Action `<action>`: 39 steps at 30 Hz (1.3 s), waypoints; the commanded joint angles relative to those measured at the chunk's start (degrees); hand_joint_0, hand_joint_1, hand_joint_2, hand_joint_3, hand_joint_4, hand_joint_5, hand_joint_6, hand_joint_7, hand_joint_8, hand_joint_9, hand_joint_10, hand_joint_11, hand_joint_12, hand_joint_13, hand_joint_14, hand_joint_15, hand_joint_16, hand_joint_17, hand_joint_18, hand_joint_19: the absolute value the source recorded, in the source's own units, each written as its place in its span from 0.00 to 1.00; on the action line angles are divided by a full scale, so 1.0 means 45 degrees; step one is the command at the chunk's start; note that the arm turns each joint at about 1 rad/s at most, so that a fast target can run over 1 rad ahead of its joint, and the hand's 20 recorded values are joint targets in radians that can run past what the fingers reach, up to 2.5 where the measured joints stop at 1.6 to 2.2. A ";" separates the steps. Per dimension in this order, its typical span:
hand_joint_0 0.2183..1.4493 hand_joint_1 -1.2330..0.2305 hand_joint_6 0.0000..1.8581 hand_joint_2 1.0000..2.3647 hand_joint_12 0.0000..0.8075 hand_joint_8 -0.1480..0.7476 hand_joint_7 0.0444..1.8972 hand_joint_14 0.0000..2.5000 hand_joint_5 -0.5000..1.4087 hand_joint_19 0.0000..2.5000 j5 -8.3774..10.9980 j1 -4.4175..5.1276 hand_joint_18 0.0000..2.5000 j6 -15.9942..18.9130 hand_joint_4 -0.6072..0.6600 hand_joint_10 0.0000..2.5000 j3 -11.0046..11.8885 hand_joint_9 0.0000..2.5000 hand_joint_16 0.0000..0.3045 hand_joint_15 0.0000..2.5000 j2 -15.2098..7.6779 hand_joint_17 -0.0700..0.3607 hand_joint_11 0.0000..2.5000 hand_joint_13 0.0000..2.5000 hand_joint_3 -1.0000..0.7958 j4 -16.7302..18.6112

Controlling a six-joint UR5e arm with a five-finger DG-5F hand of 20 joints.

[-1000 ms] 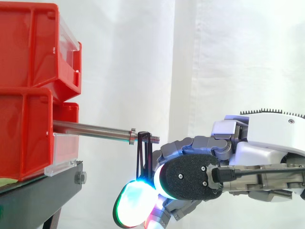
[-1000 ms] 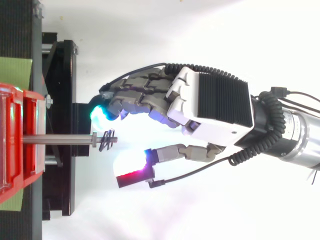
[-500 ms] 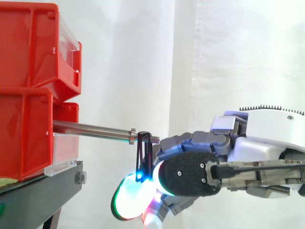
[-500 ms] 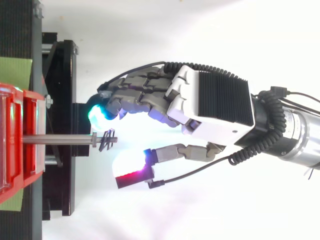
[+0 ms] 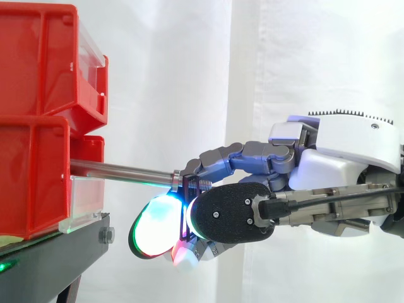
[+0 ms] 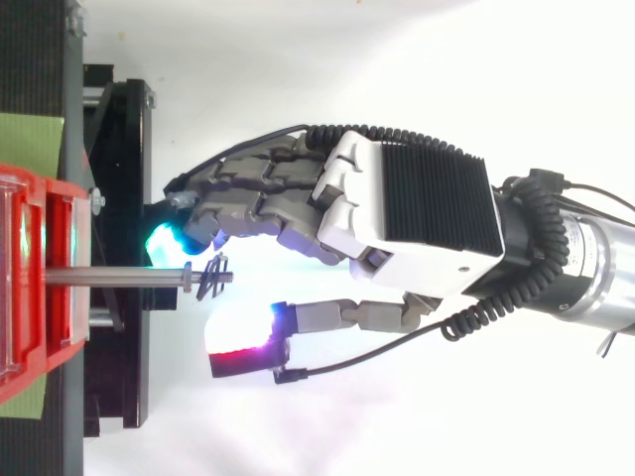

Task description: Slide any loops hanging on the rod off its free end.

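White curtain (image 5: 303, 63) behind. Hand (image 6: 407, 218) is half-open and cupped either side of the loops (image 6: 213, 280) at its 9 o'clock, gripping nothing. Loops hang on the rod's (image 6: 109, 277) threaded tip. Next move, I reckon: pinch them, then pull toward 3 o'clock off the end.

Robot lab, white curtain (image 5: 303, 63), red bins (image 5: 35, 183)

Grey-and-white robot hand (image 6: 417, 213)
Its back carried a black ribbed plate; thick fingertips (image 5: 154, 224) glowed cyan, green and red.
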 commanded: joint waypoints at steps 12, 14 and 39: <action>0.33 0.35 0.46 0.01 0.47 0.48 0.35 0.00 0.16 0.11 -0.0030 -0.0069 0.24 -0.0001 0.65 0.01 0.0018 0.27 0.17 0.10 0.0394 0.43 0.24 0.23 0.41 -0.0734; 0.33 0.34 0.46 0.01 0.47 0.48 0.35 0.00 0.16 0.12 -0.0030 -0.0069 0.24 -0.0001 0.65 0.01 0.0018 0.27 0.17 0.10 0.0394 0.43 0.24 0.23 0.40 -0.0812; 0.31 0.32 0.52 0.01 0.49 0.50 0.32 0.00 0.16 0.11 -0.0421 -0.0304 0.26 -0.0001 0.53 0.01 0.0018 0.29 0.18 0.12 0.0706 0.45 0.26 0.25 0.54 -0.1925</action>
